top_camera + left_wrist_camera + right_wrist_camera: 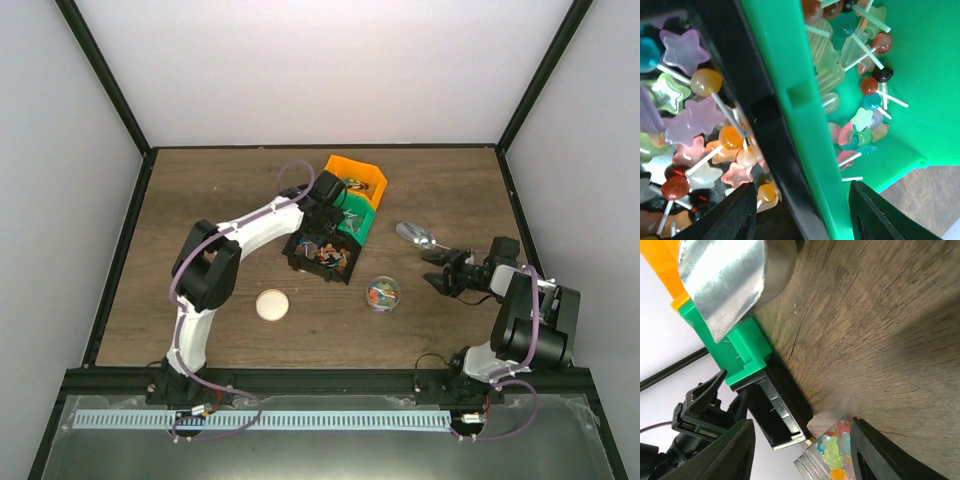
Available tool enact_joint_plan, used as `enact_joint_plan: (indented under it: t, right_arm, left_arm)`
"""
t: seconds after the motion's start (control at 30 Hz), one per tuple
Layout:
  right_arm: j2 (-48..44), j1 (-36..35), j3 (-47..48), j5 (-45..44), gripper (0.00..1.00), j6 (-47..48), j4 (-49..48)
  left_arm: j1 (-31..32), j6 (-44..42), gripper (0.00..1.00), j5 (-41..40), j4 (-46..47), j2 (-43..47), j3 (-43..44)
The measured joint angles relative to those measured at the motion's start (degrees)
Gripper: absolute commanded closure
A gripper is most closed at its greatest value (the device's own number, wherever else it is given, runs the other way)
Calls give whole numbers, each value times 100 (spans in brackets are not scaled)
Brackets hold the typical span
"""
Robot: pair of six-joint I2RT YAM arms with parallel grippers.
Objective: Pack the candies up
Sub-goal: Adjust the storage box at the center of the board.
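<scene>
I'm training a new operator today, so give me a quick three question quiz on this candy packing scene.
1. True or false: the right gripper grips the silver scoop.
2. How many plastic bins stand on the table: A two, B three, C four?
3. What does the clear jar hold?
Key: 1 false, its jaws are open with nothing between them; 2 B; 3 candies.
</scene>
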State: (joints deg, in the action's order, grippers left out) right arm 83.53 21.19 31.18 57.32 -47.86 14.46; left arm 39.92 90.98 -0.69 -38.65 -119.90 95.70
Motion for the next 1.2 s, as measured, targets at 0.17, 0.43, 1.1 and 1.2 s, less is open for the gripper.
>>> enact_joint_plan:
  t: [0.17, 0.43, 1.1, 1.2]
  right_arm:
    - [103, 0, 146, -28, 48, 72, 125]
    - [199, 0, 245, -39, 52, 120, 205]
    - [-592, -599, 1196, -468, 55, 758, 1296]
    - [-669, -876, 1598, -782, 46, 874, 1517]
  left_arm:
    - [-227, -415, 61, 284, -94, -221, 258]
    - [-686, -1834, 72, 398, -481, -361, 634]
    - [-1523, -5434, 10, 476, -1709, -1228, 2594]
    - [-1497, -5611, 11, 39, -1766, -835, 2479]
